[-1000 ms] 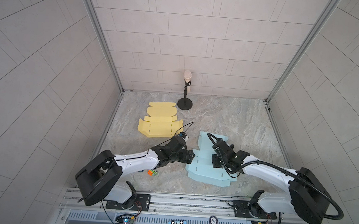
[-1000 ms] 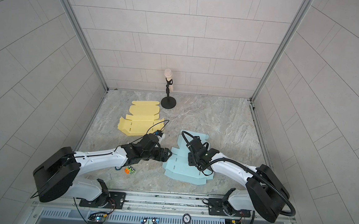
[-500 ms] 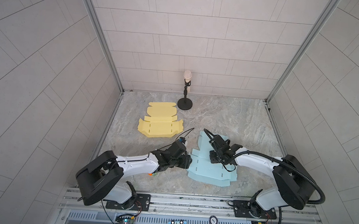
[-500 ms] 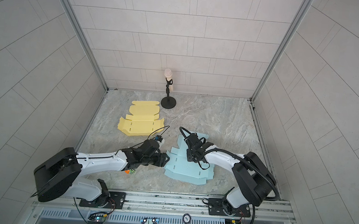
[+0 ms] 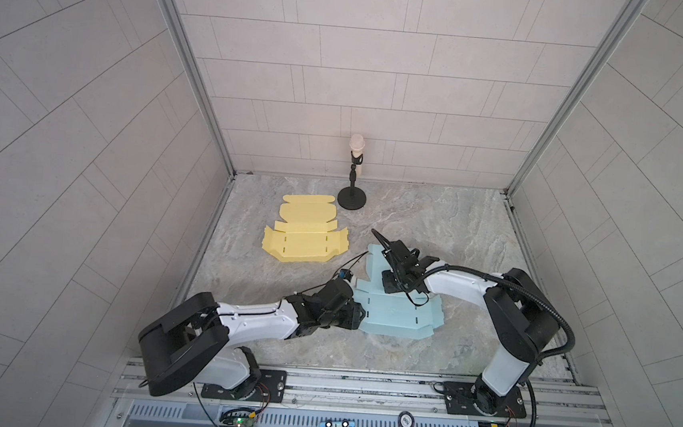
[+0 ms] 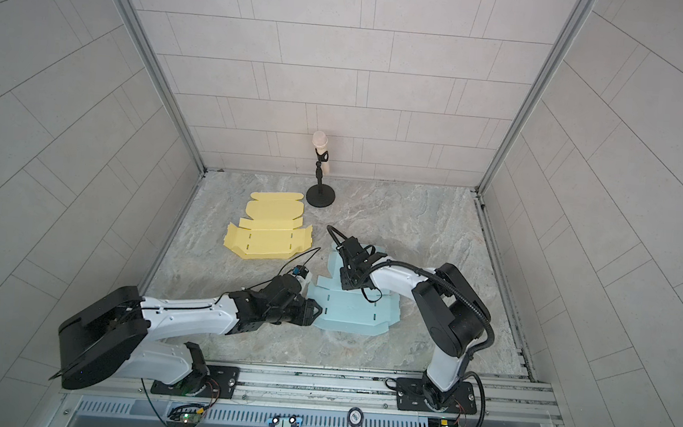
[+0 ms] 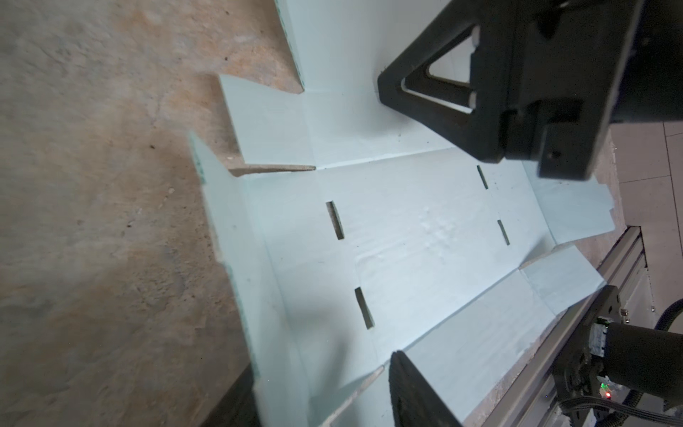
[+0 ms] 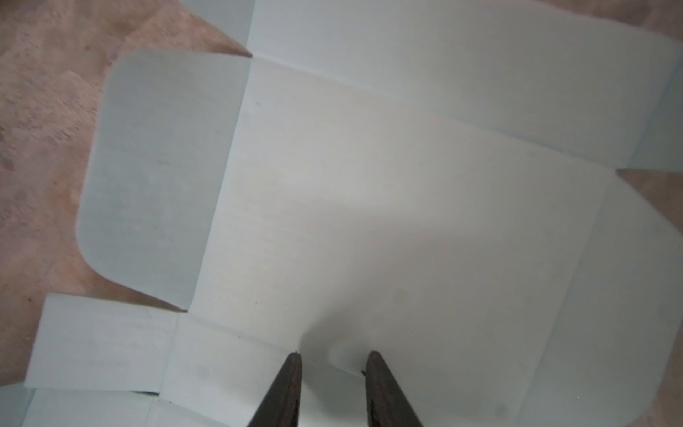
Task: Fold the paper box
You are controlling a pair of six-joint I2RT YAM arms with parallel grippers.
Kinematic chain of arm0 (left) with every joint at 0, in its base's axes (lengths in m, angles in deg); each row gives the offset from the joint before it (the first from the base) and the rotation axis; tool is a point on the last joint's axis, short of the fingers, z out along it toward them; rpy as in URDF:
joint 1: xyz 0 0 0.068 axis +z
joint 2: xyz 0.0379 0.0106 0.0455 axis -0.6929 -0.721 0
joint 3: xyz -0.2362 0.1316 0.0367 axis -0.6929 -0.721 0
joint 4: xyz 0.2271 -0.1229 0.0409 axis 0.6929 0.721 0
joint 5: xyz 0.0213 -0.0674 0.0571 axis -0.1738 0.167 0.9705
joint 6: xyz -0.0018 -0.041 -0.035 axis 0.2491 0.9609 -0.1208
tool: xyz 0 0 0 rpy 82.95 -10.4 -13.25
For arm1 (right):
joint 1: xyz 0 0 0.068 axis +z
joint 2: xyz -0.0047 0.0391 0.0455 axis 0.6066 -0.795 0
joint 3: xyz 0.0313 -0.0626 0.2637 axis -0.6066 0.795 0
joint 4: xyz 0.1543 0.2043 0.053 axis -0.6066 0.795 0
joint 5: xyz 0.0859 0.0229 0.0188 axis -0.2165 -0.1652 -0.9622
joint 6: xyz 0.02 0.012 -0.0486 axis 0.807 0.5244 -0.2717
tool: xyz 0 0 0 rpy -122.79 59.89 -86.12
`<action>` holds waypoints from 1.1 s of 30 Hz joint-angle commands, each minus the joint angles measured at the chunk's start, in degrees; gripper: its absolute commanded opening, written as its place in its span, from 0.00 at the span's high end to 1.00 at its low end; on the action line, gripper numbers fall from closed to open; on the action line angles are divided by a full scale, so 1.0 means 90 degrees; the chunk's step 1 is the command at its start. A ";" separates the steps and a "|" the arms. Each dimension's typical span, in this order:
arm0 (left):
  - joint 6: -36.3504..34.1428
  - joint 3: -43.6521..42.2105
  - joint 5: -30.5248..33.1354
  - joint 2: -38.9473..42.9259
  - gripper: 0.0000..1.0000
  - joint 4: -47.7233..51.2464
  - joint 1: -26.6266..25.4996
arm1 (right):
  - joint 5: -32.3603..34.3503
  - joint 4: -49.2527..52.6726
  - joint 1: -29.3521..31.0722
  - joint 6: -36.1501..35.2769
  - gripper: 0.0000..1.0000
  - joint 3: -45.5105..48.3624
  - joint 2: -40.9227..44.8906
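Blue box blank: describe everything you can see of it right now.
The blue box blank is a pale blue die-cut card sheet, creased into panels, with round-cornered flaps and four narrow slots in its main panel. It lies unfolded, mostly flat on the marbled table, near the front. The side flap nearest the left arm stands tilted up, between the open fingers of the left end effector. The right end effector, tips apart, presses down on a farther panel, dimpling it.
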 commanded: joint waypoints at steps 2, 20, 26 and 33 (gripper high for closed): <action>0.0175 -0.0100 0.0016 -0.0003 0.46 -0.0299 -0.0045 | -0.0219 0.0078 0.0063 -0.0136 0.68 -0.0444 -0.0502; -0.0459 0.0105 -0.0047 0.1066 0.06 0.0549 0.0665 | -0.0115 0.0493 -0.0165 -0.0440 0.51 -0.0830 0.0298; -0.0825 0.0533 -0.0423 0.1017 0.05 0.0628 0.1577 | -0.0198 0.0558 -0.0148 -0.0346 0.23 -0.0525 0.1102; -0.1087 0.2019 -0.1254 -0.0589 0.06 0.0282 0.2642 | 0.0053 0.0862 0.0160 -0.0105 0.15 0.0109 0.2141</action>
